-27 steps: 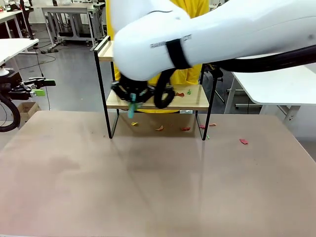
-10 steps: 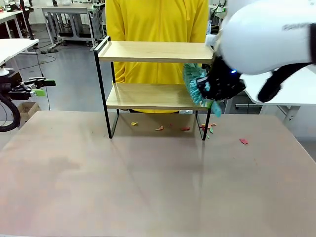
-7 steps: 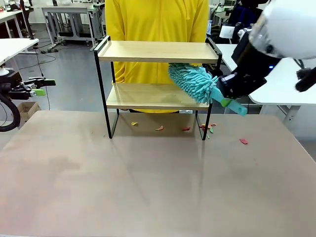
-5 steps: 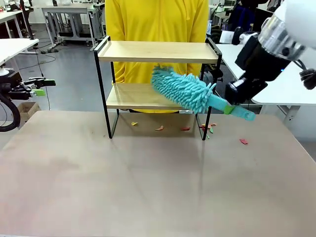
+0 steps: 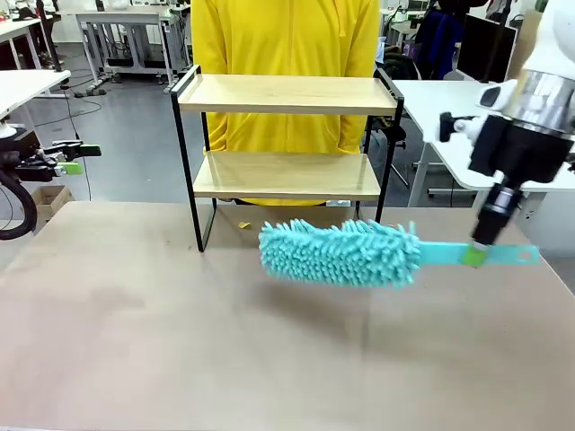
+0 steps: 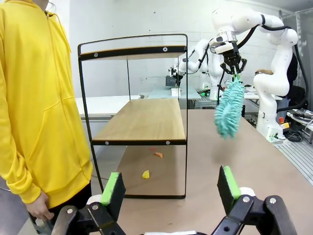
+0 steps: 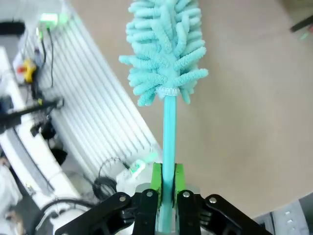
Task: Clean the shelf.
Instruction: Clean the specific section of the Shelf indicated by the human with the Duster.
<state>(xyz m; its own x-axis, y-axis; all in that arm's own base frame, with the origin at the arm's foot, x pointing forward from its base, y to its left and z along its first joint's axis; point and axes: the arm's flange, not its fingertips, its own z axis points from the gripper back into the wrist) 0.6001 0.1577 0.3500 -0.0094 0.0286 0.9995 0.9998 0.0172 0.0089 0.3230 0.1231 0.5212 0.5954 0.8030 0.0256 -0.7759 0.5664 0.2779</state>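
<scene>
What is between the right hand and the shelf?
The teal duster, gripped in the right hand, stretches its fluffy head above the table in front of the shelf; the front view shows it.

Tan table (image 5: 180, 341) filling the foreground, matte. Grey floor (image 5: 135, 126) running behind it, glossy, catching reflections. Three white tables standing around: left table (image 5: 22, 85), back table (image 5: 126, 20), right table (image 5: 440, 166). Cardboard box (image 5: 49, 199) sitting on the floor near the left table. White wall (image 6: 146, 19) closing off the room in left wrist view, evenly lit.
</scene>
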